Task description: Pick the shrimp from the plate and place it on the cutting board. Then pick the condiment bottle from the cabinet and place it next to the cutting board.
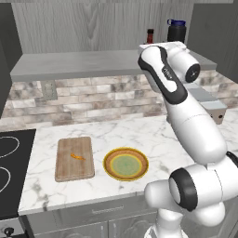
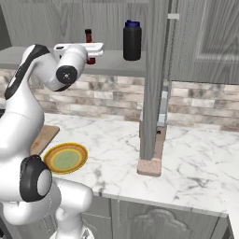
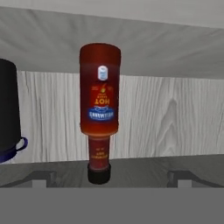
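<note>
The shrimp (image 1: 77, 156) lies on the wooden cutting board (image 1: 69, 171), left of the bare plate (image 1: 106, 163) with its yellow-orange rim. The dark red condiment bottle (image 1: 150, 36) stands on the grey cabinet shelf (image 1: 69, 65). My hand is raised level with that shelf, right in front of the bottle (image 2: 88, 37). In the rolled hand view the bottle (image 3: 99, 96) appears upside down, cap toward the bottom. My gripper (image 3: 113, 178) is open, its fingertips (image 3: 41, 177) set wide to either side of the bottle and apart from it.
A larger black bottle with a blue lid (image 1: 176, 30) stands on the shelf to the right of the red one. A stove top (image 1: 9, 162) borders the counter's left end. A grey cabinet panel, seen edge-on, hangs above the marble counter at the right.
</note>
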Available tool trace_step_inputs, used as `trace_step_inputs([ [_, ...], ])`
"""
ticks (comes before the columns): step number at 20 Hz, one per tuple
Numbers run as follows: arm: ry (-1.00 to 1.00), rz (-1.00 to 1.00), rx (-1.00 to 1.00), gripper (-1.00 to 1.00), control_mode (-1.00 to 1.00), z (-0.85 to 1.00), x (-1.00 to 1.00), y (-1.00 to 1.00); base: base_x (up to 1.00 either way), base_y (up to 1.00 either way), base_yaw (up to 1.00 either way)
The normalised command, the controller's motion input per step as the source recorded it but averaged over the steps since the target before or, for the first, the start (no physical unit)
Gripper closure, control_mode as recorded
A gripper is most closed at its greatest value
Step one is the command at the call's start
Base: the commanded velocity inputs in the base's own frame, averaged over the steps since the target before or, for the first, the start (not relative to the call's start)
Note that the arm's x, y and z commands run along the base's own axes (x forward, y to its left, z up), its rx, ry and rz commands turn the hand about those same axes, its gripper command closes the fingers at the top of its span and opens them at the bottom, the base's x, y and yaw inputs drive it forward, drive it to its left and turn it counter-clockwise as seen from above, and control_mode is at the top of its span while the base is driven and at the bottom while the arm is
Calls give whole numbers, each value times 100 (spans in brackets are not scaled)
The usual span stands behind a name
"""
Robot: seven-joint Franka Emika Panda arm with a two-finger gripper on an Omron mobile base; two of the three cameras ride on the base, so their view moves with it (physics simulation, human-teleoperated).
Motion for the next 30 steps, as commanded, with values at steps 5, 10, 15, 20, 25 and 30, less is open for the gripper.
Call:
trace_step_inputs([
  [5,2,-1,0,-100,-100,20,5,0,0,0,0],
  [10,3,-2,0,-100,-100,18,7,0,0,0,0],
  [15,6,-1,0,-100,-100,2,0,3,0,0,0],
  [20,6,0,0,-100,-100,0,0,9,0,0,0],
  [25,5,0,0,-100,-100,4,0,8,0,0,0],
  [30,4,-1,0,-100,-100,15,6,2,0,0,0],
])
